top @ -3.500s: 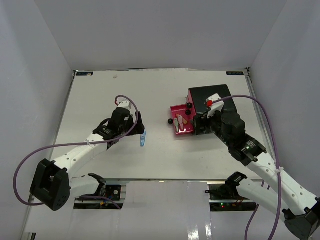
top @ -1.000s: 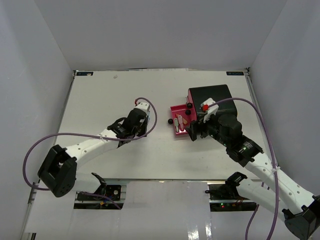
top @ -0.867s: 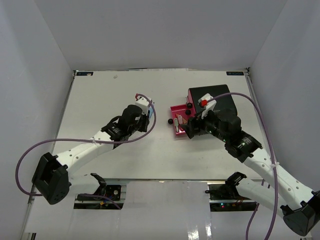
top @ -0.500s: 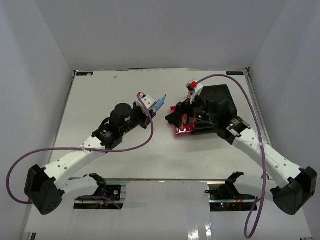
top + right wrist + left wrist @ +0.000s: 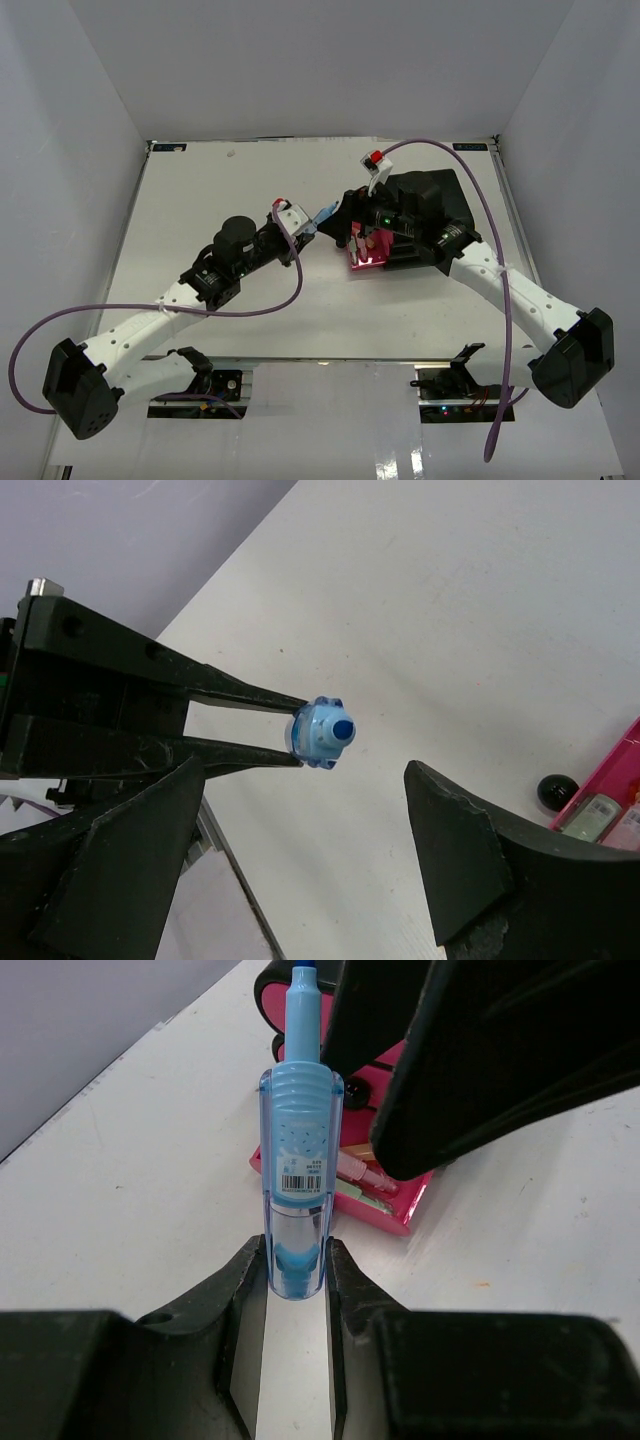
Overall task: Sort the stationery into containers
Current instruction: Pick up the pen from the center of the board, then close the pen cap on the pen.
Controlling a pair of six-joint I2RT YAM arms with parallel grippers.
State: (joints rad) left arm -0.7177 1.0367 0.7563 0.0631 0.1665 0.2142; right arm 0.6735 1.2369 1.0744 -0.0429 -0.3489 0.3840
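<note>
Item: light-blue piece point(image 5: 300, 1160), barcode label.
Left gripper point(image 5: 297, 1260): pinching its base.
Right gripper point(image 5: 305, 770): spread, facing tip.
Behind: open pink drawer point(image 5: 398, 1212).

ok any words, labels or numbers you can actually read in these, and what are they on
Barcode sticker on the light-blue pen: bars and tiny print, too small to read.
Two dark tags at the far corners of the table: blurred, unreadable.
No other text shows in any view.
</note>
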